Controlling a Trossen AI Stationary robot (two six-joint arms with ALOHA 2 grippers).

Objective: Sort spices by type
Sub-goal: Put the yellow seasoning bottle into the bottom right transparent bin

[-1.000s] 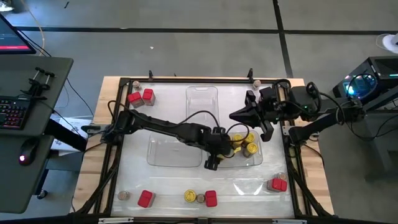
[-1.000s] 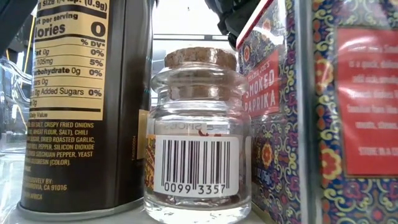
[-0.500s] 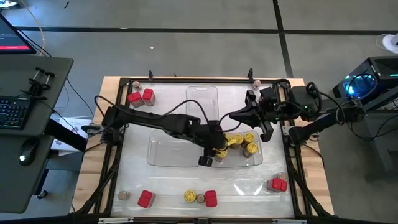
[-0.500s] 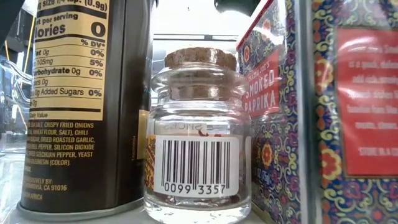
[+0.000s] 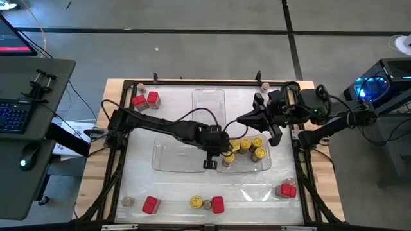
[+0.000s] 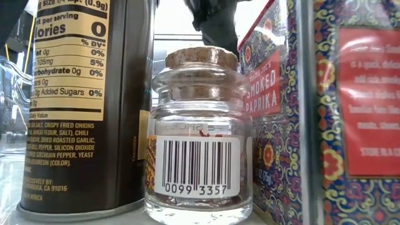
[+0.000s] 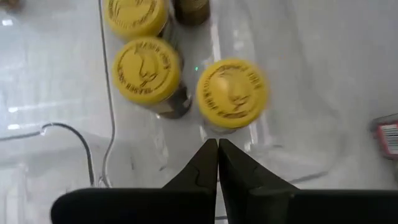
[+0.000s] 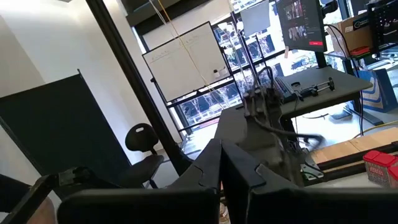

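Several yellow-lidded spice jars stand in a clear tray right of the table's middle. My left gripper is shut with nothing between its fingers. Its tips sit just short of the nearest yellow-lidded jar, at the tray's left end. Two more yellow lids stand beside that jar. My right gripper is shut and raised level over the table's far right. Red boxes sit at the far left. More red boxes, a yellow jar and tan jars stand along the near edge.
Other clear trays lie left of middle, at the far middle and near the right. A black frame runs around the table. Close to the low camera stand a cork-stoppered jar, a dark tin and a red paprika box.
My left gripper has drawn back from the yellow jars toward the table's left edge. The yellow-lidded jar at the tray's left end now stands clear of it. My right arm has kept still.
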